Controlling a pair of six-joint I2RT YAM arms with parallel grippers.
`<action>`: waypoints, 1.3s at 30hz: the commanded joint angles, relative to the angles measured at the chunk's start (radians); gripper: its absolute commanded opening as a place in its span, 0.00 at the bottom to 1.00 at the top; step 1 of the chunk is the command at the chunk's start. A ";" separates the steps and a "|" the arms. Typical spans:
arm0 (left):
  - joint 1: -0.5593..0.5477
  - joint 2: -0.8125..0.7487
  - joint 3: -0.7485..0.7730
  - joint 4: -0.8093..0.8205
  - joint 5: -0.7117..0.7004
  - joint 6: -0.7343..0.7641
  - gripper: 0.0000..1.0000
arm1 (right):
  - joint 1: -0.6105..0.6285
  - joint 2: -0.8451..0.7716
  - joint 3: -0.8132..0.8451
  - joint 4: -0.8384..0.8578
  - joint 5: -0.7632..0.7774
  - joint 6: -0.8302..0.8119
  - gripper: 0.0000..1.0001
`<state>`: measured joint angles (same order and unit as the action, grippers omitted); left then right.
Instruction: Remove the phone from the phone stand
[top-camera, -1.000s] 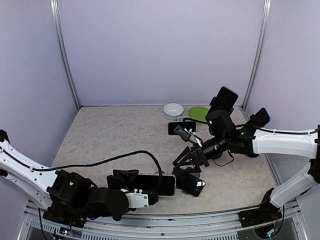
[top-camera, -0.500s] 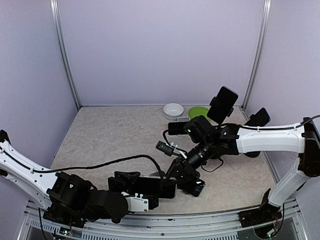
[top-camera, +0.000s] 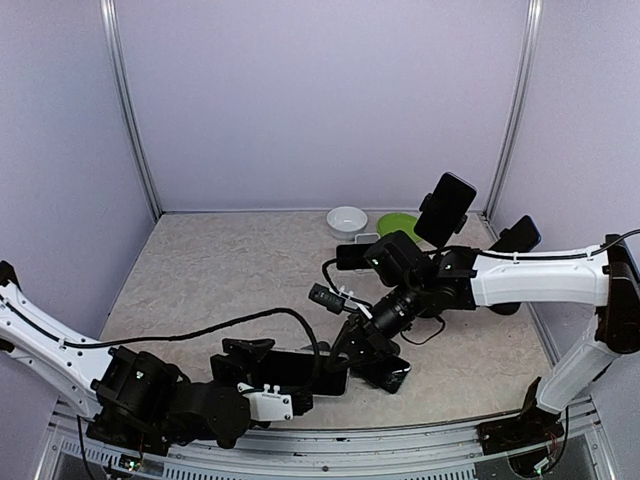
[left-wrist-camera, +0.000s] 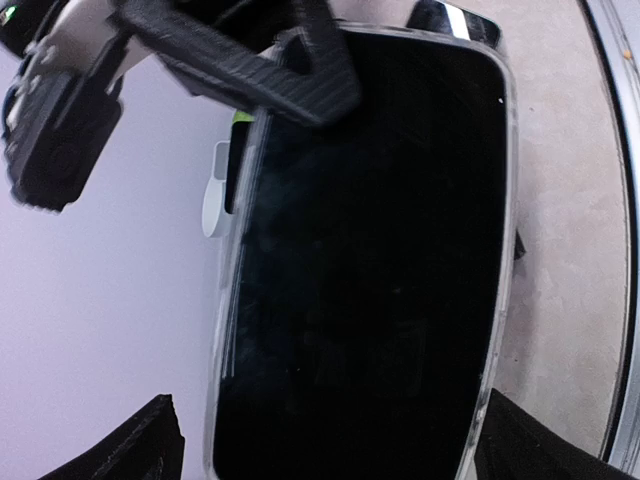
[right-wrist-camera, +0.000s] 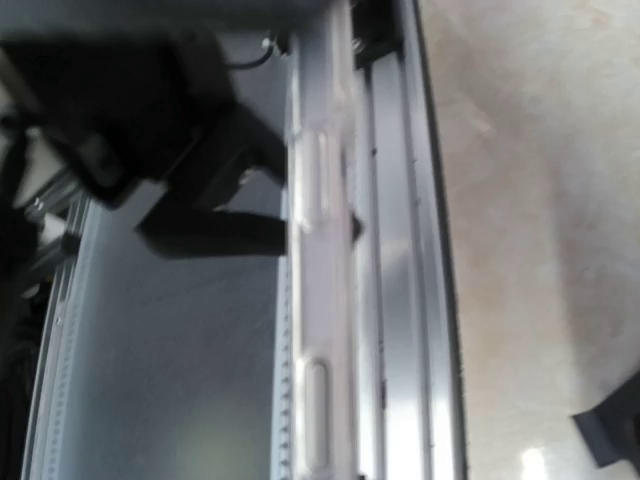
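Speckled tabletop (top-camera: 220, 270), phone (left-wrist-camera: 370, 250) between parted left fingers (left-wrist-camera: 140, 450), right fingers (left-wrist-camera: 240, 65) clamping its end

Back-left of table (top-camera: 220, 260) open; rt rear crowded: bowl (top-camera: 347, 219), plate (top-camera: 398, 226), propped phones (top-camera: 446, 208); phone (top-camera: 310, 368) blocks front-centre.

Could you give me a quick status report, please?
Right tool shut on phone end. Left tool straddles it, grip unclear. Black cable loops beside it.
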<state>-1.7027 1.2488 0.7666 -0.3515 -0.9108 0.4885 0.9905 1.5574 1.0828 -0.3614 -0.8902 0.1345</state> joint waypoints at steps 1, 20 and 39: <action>0.020 -0.080 0.023 0.041 -0.102 -0.101 0.99 | -0.047 -0.057 0.042 0.099 0.034 0.075 0.00; 0.591 -0.406 0.035 0.278 0.393 -0.758 0.99 | -0.150 -0.041 0.041 0.715 0.476 0.199 0.00; 0.979 -0.180 -0.035 0.732 0.929 -1.322 0.99 | -0.042 0.182 0.215 0.891 0.801 0.131 0.00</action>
<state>-0.7658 1.0420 0.7746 0.1825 -0.1329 -0.6868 0.9234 1.7248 1.2404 0.4339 -0.1478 0.2928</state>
